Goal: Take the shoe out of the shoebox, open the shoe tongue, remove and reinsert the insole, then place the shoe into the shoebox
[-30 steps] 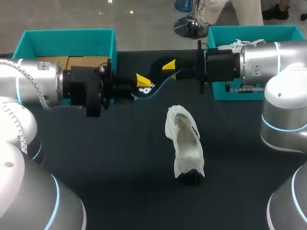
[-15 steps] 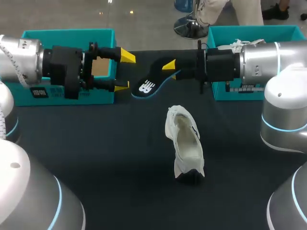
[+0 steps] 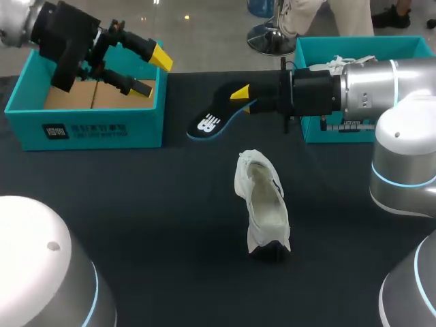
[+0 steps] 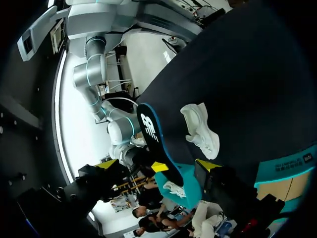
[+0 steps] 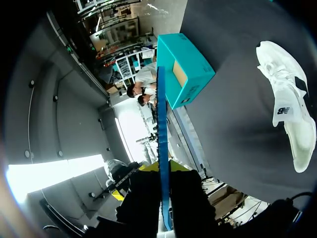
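your dark desk (image 3: 136, 225) carries two teal boxes along its far side. the left shoebox (image 3: 102, 129) stands open with brown card inside. the right shoebox (image 3: 320, 51) is partly hidden behind your right arm (image 3: 368, 88). the white shoe (image 3: 262, 204) lies on the desk near the middle, its opening showing, well apart from both boxes. the insole (image 3: 214, 122), dark with a blue edge, is out of the shoe and held between the two boxes. you cannot tell whether its left end touches the desk. your right gripper (image 3: 240, 97) has its fingers closed on the insole's right end, one on each face. your left gripper (image 3: 152, 71) hangs above the left shoebox's right end, fingers spread wide, holding nothing.
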`<state>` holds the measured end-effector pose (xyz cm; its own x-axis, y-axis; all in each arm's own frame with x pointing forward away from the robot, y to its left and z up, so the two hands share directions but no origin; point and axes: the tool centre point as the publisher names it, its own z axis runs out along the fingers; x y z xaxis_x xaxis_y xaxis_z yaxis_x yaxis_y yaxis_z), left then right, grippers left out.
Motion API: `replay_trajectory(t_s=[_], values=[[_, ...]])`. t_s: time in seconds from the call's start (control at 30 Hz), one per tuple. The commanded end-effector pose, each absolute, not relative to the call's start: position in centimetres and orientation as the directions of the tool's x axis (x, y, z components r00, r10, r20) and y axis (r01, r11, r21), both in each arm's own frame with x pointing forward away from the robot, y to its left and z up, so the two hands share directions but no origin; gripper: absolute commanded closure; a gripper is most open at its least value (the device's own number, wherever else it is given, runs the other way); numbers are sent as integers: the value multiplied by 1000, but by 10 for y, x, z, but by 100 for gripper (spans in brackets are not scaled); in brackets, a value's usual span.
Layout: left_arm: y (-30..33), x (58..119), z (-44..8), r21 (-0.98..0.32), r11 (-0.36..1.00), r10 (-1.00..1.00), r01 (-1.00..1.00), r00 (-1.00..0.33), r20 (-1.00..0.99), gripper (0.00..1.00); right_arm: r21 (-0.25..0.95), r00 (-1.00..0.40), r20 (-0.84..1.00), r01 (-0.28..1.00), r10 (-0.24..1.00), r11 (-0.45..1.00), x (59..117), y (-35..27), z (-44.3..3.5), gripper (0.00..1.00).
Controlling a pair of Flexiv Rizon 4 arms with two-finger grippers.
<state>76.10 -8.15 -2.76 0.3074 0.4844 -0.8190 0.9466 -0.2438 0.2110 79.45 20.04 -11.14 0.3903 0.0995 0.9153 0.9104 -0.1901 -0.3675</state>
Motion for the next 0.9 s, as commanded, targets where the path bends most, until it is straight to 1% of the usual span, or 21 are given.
replay_trajectory(t_s=[0.03, 0.5, 0.53, 0.6, 0.67, 0.77, 0.83, 0.87, 0.9], values=[[-80, 767, -20, -47, -688, 599, 724, 531, -599, 0, -368, 392, 914, 910, 102, -193, 795, 202, -111, 100], [-80, 767, -20, -47, -688, 599, 724, 531, -599, 0, -368, 392, 914, 910, 102, -193, 795, 202, -111, 100], [-82, 769, -21, -85, -674, 622, 733, 502, -601, 0, -368, 392, 914, 910, 102, -193, 795, 202, -111, 100], [-85, 773, -23, -110, -625, 693, 773, 485, -533, 0, -368, 392, 914, 910, 102, -193, 795, 202, -111, 100], [-86, 776, -25, -152, -588, 728, 794, 438, -528, 0, -368, 392, 914, 910, 102, -193, 795, 202, -111, 100], [-85, 781, -29, -176, -499, 791, 849, 362, -493, 0, -368, 392, 914, 910, 102, -193, 795, 202, -111, 100], [-86, 786, -33, -168, -440, 832, 882, 330, -446, 0, -368, 392, 914, 910, 102, -193, 795, 202, -111, 100], [-86, 788, -34, -168, -426, 833, 889, 314, -456, 0, -368, 392, 914, 910, 102, -193, 795, 202, -111, 100], [-87, 789, -35, -164, -389, 860, 907, 294, -417, 0, -368, 392, 914, 910, 102, -193, 795, 202, -111, 100]])
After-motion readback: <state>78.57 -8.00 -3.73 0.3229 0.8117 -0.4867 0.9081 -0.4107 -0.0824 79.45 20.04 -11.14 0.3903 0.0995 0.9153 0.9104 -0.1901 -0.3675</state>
